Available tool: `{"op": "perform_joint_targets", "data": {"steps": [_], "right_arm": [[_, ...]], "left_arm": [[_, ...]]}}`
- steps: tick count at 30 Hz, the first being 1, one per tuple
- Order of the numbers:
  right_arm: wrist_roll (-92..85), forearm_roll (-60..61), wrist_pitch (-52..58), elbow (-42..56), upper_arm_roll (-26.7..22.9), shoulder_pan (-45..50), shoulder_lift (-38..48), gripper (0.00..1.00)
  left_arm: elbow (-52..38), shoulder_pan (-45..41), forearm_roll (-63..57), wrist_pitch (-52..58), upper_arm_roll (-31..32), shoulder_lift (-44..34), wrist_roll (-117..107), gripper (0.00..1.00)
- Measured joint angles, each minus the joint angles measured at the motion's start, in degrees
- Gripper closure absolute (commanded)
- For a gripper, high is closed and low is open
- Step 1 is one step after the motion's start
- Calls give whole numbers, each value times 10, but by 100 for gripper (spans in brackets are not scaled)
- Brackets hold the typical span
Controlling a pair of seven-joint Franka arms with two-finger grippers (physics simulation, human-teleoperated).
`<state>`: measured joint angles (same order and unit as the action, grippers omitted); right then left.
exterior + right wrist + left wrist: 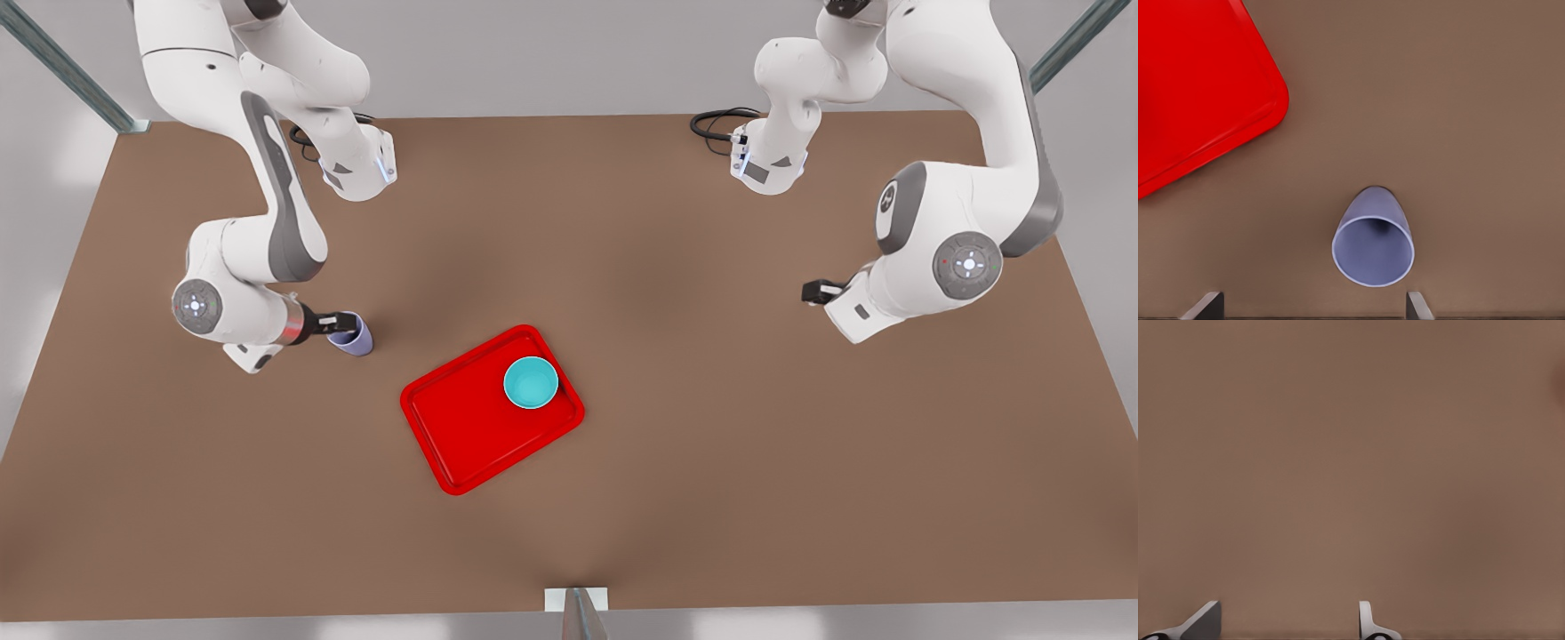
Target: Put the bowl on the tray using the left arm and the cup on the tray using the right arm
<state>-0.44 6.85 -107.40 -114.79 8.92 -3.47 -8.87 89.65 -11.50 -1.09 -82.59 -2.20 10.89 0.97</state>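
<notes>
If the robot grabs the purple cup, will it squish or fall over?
Probably no squishing: the cup looks stiff, with a clean round rim. It might tip if bumped, since it is taller than wide and narrows toward its base. Its smooth, tapered sides could slip. The right gripper sits open near it; the left gripper waits, open.

A brown table (711, 427) — plain and matte — with grey metal struts (67, 67) at its corners.

The lavender cup (1373, 247) stands upright on the brown table (1458, 113), ahead of the right end effector's (1313, 305) spread fingertips (1205, 303). The red tray's (1198, 93) rounded corner lies apart from the cup.
</notes>
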Motion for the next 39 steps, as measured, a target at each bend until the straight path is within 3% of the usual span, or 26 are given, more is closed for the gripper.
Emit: {"op": "perform_joint_targets", "data": {"steps": [11,39], "right_arm": [[0,-6,-81,-87,-4,-11,-17,0],[0,-44,-137,-125,-28,-19,-68,2]], "left_arm": [[1,0,1,4,0,4,1,0],[0,-1,2,4,1,7,1,0]]}}
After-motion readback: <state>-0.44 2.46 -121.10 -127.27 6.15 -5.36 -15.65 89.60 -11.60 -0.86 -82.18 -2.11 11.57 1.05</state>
